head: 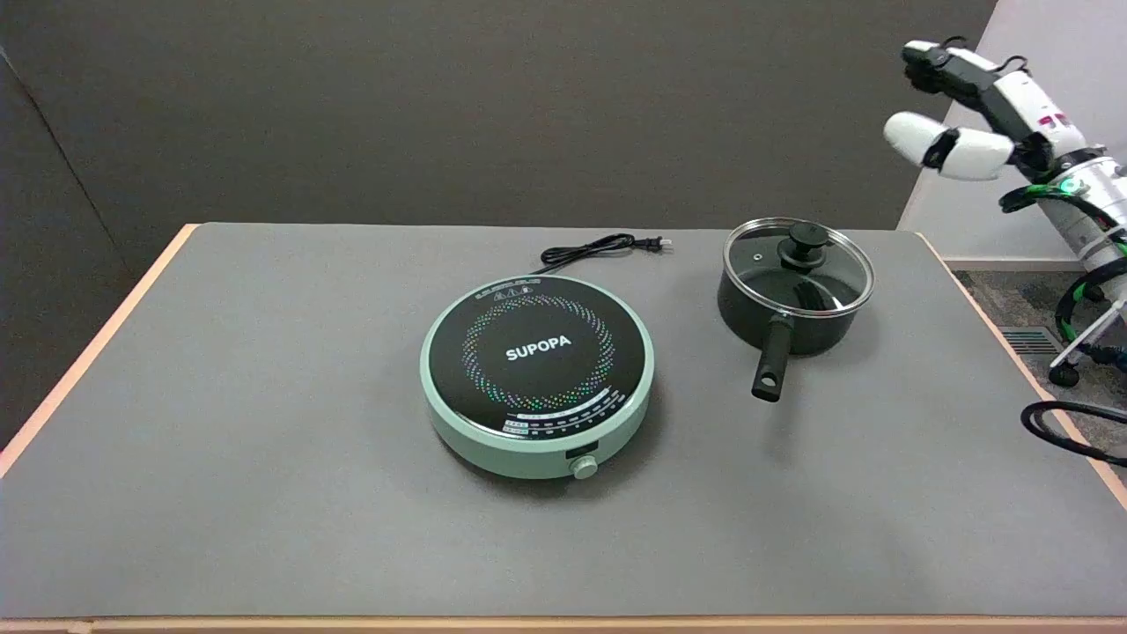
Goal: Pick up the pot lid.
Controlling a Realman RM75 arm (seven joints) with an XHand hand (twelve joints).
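On the grey worktop (264, 440), at about two o'clock from the green hob (537, 379), a black pot (784, 308) wears the glass pot lid (797, 264): rigid, slick, likely breakable. Take its black knob (807, 242). The right robot hand (955, 106) hovers at two o'clock, fingers apart, empty.

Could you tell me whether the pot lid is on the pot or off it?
On: the glass pot lid sits level on the black pot's rim, knob upward.
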